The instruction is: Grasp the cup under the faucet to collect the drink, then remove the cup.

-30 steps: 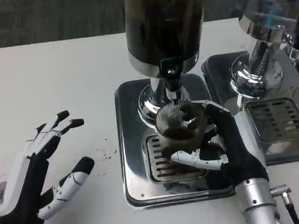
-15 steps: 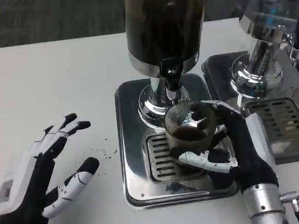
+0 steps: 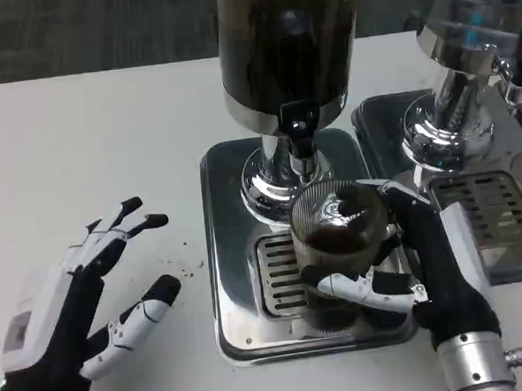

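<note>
A ribbed clear cup (image 3: 337, 244) with dark drink in its lower part stands over the drip grate (image 3: 279, 278), just in front of the faucet (image 3: 300, 144) of the dark dispenser (image 3: 287, 48). My right hand (image 3: 421, 270) grips the cup from the right, fingers wrapped round its front and back. My left hand (image 3: 78, 313) hovers over the bare table at the lower left, fingers spread and holding nothing.
The dispenser stands on a shiny steel tray (image 3: 229, 251). A second chrome dispenser (image 3: 461, 68) with its own grate (image 3: 483, 208) stands close on the right. A few dark specks (image 3: 190, 269) lie on the white table left of the tray.
My right hand has drawn the cup toward me and slightly right, away from under the faucet. My left hand has drifted a little rightward.
</note>
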